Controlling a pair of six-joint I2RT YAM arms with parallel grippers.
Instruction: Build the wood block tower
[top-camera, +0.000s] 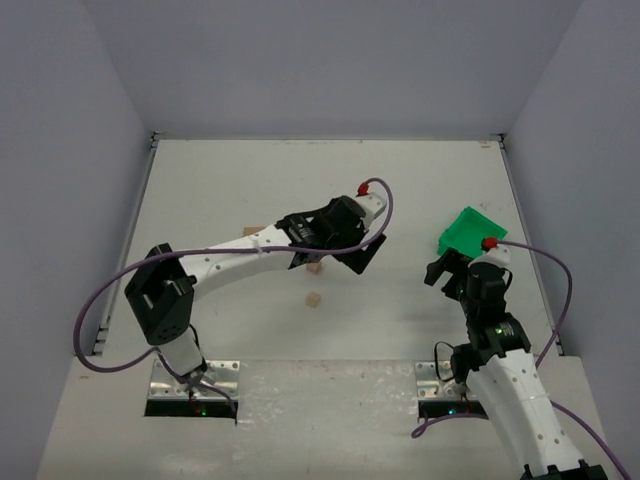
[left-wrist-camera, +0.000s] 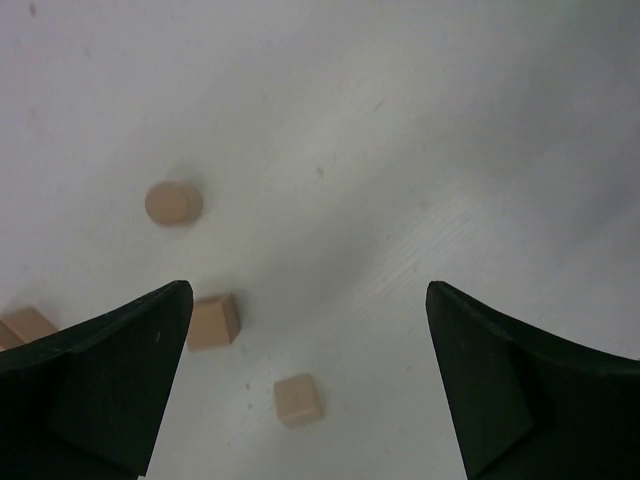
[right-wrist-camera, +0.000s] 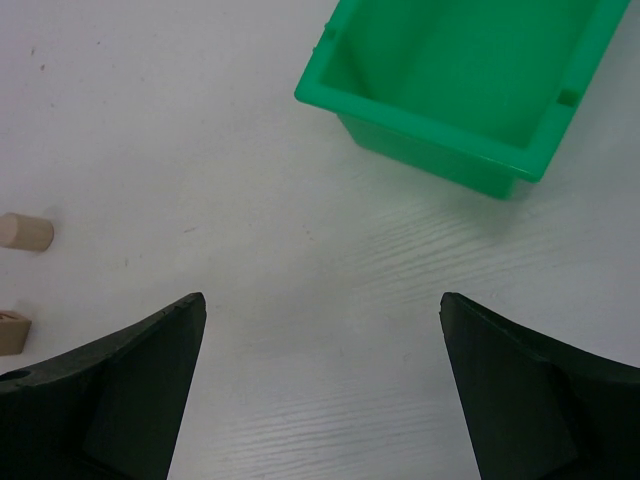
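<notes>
Small tan wooden blocks lie loose on the white table. In the left wrist view I see a cube (left-wrist-camera: 298, 399), a second cube (left-wrist-camera: 213, 322), a short cylinder (left-wrist-camera: 173, 203) and part of another piece (left-wrist-camera: 28, 325) at the left edge. From above, one cube (top-camera: 314, 300) lies apart, another (top-camera: 314, 267) sits just under the left arm, and a tan piece (top-camera: 252, 230) peeks out behind it. My left gripper (left-wrist-camera: 308, 287) is open and empty above the table, right of the cubes; it also shows from above (top-camera: 362, 255). My right gripper (right-wrist-camera: 321, 298) is open and empty.
A bright green plastic bin (right-wrist-camera: 460, 90), empty inside, stands just beyond my right gripper (top-camera: 440, 268); it shows from above (top-camera: 468, 232) at the right. A cylinder (right-wrist-camera: 25, 232) and a block (right-wrist-camera: 12, 332) lie far left of that gripper. Walls enclose the table.
</notes>
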